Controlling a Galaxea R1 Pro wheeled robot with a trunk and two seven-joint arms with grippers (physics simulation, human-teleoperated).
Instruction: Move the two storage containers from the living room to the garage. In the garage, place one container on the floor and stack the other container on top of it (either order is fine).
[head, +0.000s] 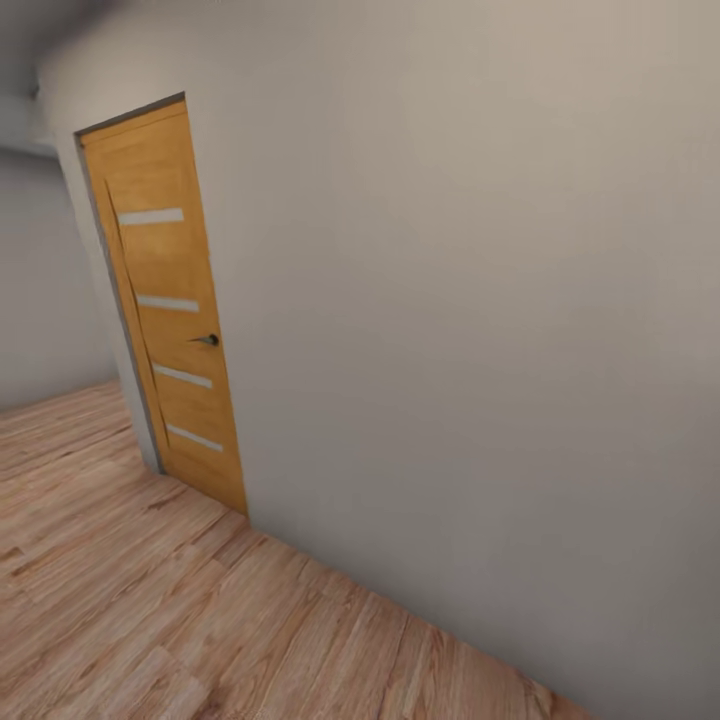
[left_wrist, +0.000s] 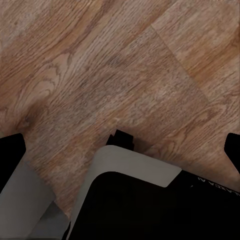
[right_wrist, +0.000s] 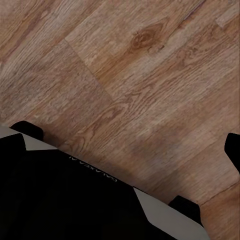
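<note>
Containers nowhere ahead of me — just a plain wall (head: 480, 300), plank floor (head: 120, 600) and a slatted wooden door (head: 165, 310) far left. Both tools look spread, nothing held. I'd steer slowly, well off that wall.

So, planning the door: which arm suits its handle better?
Left, probably: the door and its handle sit at the head view's left, that arm's side. The left tool and right tool both point at the floor, open.
</note>
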